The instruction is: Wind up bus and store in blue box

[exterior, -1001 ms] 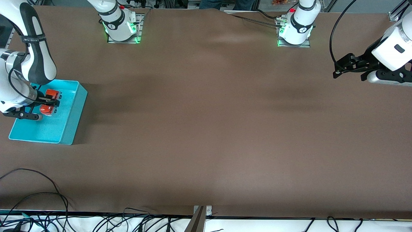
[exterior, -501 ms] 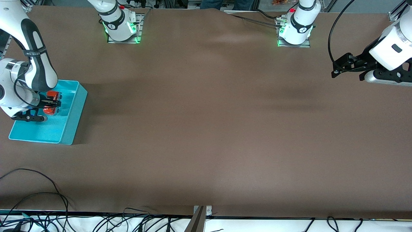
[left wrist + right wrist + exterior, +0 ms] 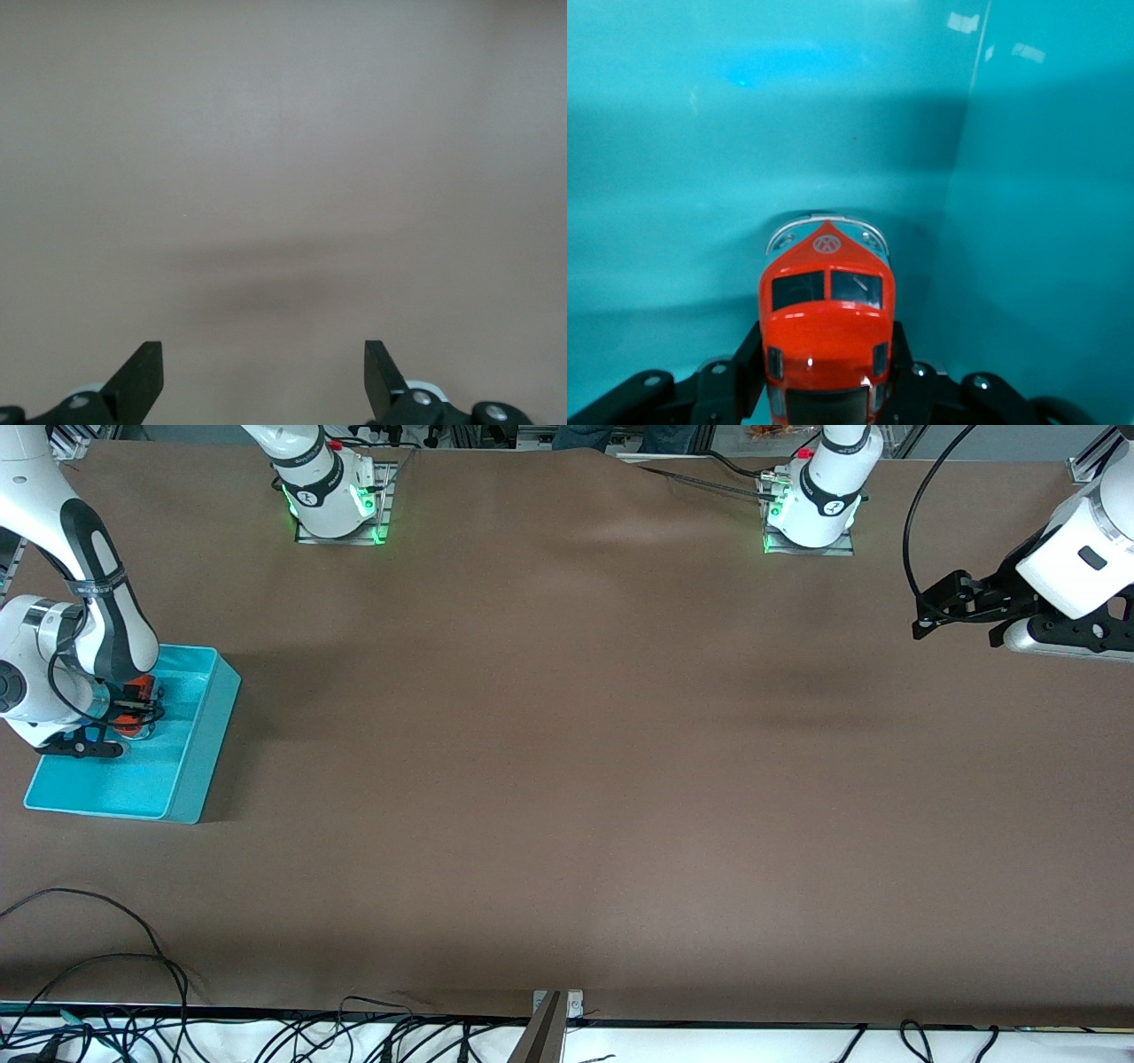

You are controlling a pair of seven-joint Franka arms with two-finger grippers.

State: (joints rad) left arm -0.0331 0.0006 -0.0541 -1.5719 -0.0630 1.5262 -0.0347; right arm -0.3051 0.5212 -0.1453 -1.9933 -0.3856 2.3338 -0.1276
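The small orange bus (image 3: 827, 329) sits between the jaws of my right gripper (image 3: 824, 367), which is shut on its sides. In the front view the bus (image 3: 137, 691) and right gripper (image 3: 133, 713) are low inside the blue box (image 3: 190, 766) at the right arm's end of the table; whether the wheels touch the box floor (image 3: 700, 177) I cannot tell. A box wall (image 3: 1045, 221) rises close beside the bus. My left gripper (image 3: 263, 372) hangs open and empty over bare table at the left arm's end (image 3: 952, 598), waiting.
Brown cloth (image 3: 567, 779) covers the table. The two arm bases (image 3: 332, 505) (image 3: 811, 509) stand along the edge farthest from the front camera. Loose cables (image 3: 106, 974) lie at the near edge.
The right gripper has lowered the bus deeper into the blue box, shifting slightly toward the table's end. The left arm has barely moved.
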